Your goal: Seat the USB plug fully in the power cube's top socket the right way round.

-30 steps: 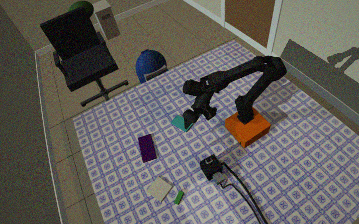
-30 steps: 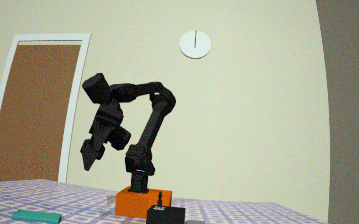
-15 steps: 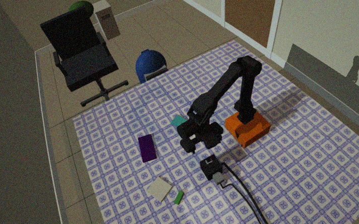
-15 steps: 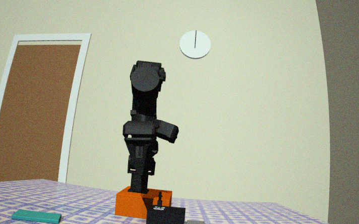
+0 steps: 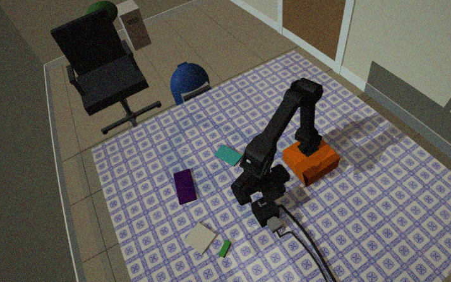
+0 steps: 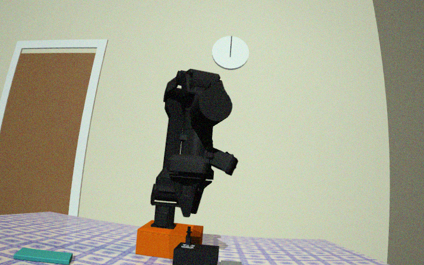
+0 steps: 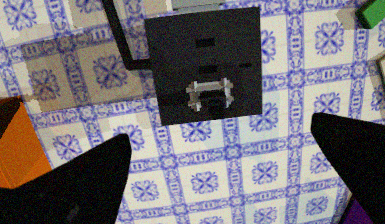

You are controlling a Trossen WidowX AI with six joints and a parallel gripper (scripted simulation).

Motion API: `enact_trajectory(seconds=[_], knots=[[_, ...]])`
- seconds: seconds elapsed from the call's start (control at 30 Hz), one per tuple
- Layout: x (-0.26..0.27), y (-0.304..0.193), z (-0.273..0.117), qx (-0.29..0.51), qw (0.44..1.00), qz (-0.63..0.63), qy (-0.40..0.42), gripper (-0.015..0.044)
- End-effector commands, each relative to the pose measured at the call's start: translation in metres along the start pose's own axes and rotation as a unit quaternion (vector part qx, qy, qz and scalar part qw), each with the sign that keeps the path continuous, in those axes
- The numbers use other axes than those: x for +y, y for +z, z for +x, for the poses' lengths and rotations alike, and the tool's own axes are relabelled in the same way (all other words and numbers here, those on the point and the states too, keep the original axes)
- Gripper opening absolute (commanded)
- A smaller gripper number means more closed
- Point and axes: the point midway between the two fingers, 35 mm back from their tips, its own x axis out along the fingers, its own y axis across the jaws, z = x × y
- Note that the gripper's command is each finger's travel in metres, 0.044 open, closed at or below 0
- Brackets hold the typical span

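Observation:
The black power cube (image 5: 264, 212) (image 6: 200, 256) (image 7: 175, 42) stands on the patterned cloth. The dark USB plug (image 6: 188, 236) stands upright out of its top, by a bright metal-edged socket, with part of the plug showing above. In the wrist view the plug (image 7: 215, 103) is seen end-on at the socket, near the cube's lower edge; its orientation and depth cannot be told. My gripper (image 6: 190, 214) (image 7: 222, 132) is open and empty, pointing down above the cube, with the plug between and slightly beyond the fingertips in the wrist view, not touched.
A grey block (image 5: 275, 224) and black cables (image 5: 306, 232) (image 7: 119, 37) adjoin the cube. The orange arm base (image 5: 311, 160) (image 6: 152, 242) (image 7: 20, 150) is nearby. Also there are a green block (image 5: 225, 248) (image 7: 380, 12), pale tile (image 5: 201, 238), purple block (image 5: 185, 186) and teal block (image 5: 228, 155) (image 6: 42, 256).

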Motion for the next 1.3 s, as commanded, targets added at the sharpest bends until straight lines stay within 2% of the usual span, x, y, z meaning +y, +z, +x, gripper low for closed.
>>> enact_trajectory(seconds=[0.0,1.0,1.27], knots=[[-0.001,0.0,0.003,0.002,1.0,0.002,-0.001,0.044],[-0.001,-0.001,0.029,0.003,1.0,0.002,-0.001,0.044],[-0.002,0.0,0.027,0.0,1.0,0.002,-0.001,0.023]])
